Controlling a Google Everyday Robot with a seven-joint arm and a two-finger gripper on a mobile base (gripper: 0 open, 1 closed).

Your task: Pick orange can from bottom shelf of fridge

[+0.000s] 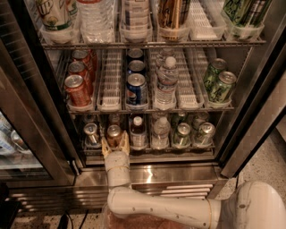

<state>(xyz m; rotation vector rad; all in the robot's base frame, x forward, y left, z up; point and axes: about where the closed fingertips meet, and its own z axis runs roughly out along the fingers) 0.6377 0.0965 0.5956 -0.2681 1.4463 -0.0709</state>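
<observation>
orange can sits on bottom shelf of fridge; gripper w/ fingers spread either side, not clamped yet. grasp + lift-out left imo.

Matt cream pincer at shiny orange can, steel fridge

- A round red, white and blue Pepsi emblem is seen on the front blue drinks can of the middle wire rack.
- The large letters "UP" are read on the green-and-white drinks can at the left end of the top rack.
- White script is carried by the red drinks cans and dark markings by the light green cans. Neither can be made out.
- No lettering can be read on the small coppery orange can on the bottom shelf, at which the tan two-finger gripper is placed.
</observation>
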